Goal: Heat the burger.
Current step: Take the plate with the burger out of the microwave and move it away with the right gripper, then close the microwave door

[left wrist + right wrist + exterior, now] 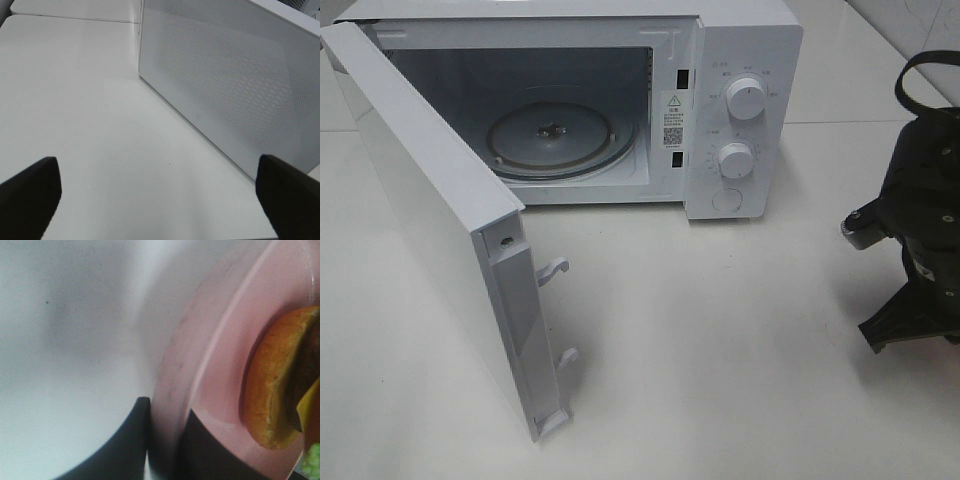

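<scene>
While right fingers (165, 440) pinch the pink plate's rim (175, 365), left fingers (30, 195) gape wide, empty, over bare table (100, 125).

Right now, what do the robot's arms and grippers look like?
The right arm is black and blocky, with a black cable looped above it. The left gripper has two dark, flat, tapering fingers. The right gripper has matte black fingers too.

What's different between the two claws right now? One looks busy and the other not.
The left gripper stands wide open with nothing between its fingers, over bare white table beside the microwave door. The right gripper is closed down, its fingers pinching the rim of the pink plate, which carries the burger. Both have dark fingers.
</scene>
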`<action>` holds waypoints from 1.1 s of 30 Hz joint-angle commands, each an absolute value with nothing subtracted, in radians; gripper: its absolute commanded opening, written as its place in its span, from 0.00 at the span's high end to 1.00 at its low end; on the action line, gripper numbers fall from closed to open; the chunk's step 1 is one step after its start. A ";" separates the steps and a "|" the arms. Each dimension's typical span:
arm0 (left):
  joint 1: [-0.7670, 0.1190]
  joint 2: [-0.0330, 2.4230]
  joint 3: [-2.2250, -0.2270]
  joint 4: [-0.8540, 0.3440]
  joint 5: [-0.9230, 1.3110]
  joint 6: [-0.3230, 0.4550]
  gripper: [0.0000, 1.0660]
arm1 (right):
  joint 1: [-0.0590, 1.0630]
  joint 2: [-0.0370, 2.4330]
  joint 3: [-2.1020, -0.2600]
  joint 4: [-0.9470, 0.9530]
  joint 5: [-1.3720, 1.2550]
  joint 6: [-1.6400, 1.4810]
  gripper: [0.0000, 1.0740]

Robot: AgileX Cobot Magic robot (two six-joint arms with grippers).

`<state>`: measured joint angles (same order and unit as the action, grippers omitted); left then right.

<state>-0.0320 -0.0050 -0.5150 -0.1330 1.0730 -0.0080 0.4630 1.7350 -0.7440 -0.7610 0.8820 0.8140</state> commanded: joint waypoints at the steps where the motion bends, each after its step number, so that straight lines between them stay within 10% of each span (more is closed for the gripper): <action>1: -0.028 -0.020 -0.514 -0.134 1.064 -0.013 0.08 | 0.461 1.758 -0.744 -0.821 0.920 0.842 0.99; 21: -0.028 -0.020 -0.514 -0.134 1.064 -0.013 0.08 | 0.461 1.900 -0.746 -0.802 0.891 0.914 0.92; 33: -0.028 -0.020 -0.514 -0.134 1.064 -0.013 0.08 | 0.462 1.749 -0.746 -0.754 0.898 0.862 0.52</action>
